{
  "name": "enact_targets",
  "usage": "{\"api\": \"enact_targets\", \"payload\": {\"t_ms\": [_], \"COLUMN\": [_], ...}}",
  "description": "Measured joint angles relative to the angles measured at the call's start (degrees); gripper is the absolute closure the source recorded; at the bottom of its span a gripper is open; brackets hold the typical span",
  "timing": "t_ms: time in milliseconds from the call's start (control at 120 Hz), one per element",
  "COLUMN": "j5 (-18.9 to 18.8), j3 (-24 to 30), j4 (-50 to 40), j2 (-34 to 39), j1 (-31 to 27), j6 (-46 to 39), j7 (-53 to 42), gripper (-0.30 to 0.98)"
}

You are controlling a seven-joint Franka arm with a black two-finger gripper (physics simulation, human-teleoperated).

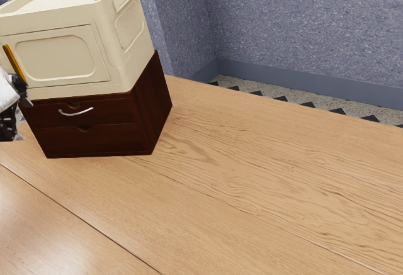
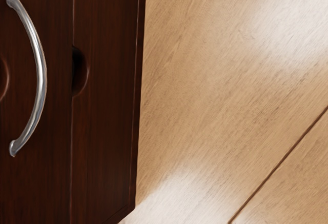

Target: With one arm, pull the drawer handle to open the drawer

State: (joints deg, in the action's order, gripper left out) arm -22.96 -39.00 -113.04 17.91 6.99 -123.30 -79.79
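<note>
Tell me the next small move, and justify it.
I'd probably ease the gripper sideways until it lines up with the silver handle, before any grasp. The handle sits well off-centre in the wrist view, the gripper is apart from it, and the upper drawer looks shut.

No readable text, label, brand, number or sign appears in either view, neither at the exterior view's upper left, on the cream box (image 1: 60, 55) and dark drawer unit (image 1: 101, 124), nor elsewhere.

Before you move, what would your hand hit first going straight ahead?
Likely the tabletop by the foot of the drawer unit; depth is unclear, so its front might come first.
</note>
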Motion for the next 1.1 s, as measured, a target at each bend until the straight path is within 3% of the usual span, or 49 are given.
{"api": "enact_targets", "payload": {"t_ms": [292, 683, 1100], "j5": [0.17, 1.53, 6.14], "j3": [-4.19, -4.57, -4.54], "j4": [0.07, 0.37, 2.79], "j2": [-2.57, -6.22, -12.13], "j1": [4.46, 4.85, 4.60], "j6": [-2.36, -4.59, -6.39], "j7": [-0.21, -0.33, -0.83], "gripper": [0.00, 0.00, 0.00]}}
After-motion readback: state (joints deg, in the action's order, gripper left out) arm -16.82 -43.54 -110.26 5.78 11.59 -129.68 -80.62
